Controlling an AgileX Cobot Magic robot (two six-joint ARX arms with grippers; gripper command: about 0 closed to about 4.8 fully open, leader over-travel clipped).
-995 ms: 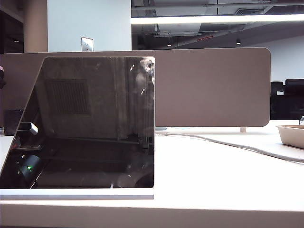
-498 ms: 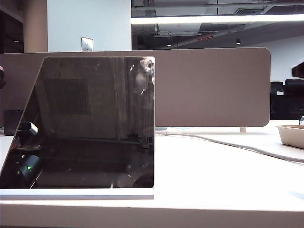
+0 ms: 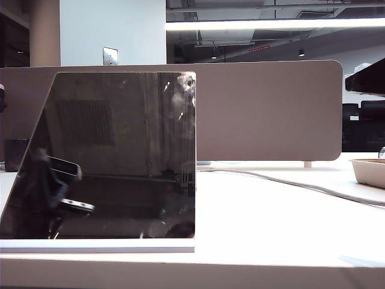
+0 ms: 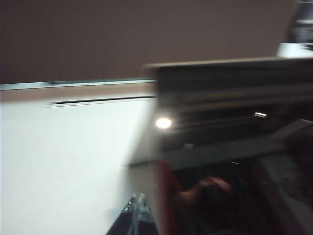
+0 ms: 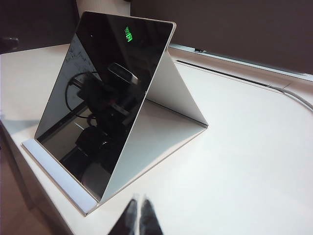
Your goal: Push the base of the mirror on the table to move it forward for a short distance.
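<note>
The mirror [image 3: 120, 150] is a dark glossy square leaning on a white stand [image 5: 171, 98] at the left of the table [image 3: 271, 217]. Its base [image 3: 96, 245], a thin white slab, lies along the table's front edge. In the right wrist view the mirror [image 5: 102, 88] and base [image 5: 54, 171] lie ahead of my right gripper [image 5: 138, 201], which is shut, empty and a short way from the slab's end. A dark part of the right arm [image 3: 364, 77] shows high at the right. My left gripper [image 4: 137, 199] is blurred, looks shut, and sits beside the mirror [image 4: 230, 107].
A grey-brown divider panel [image 3: 271, 108] closes off the back of the table. A pale cable [image 3: 301, 183] runs across the surface to the right. A beige tray [image 3: 370, 171] sits at the far right, and a dark container [image 3: 15, 153] stands behind the mirror's left edge.
A dark part of the right arm has come into the upper right of the exterior view. The arm reflections in the mirror have shifted. The mirror and base have not moved.
</note>
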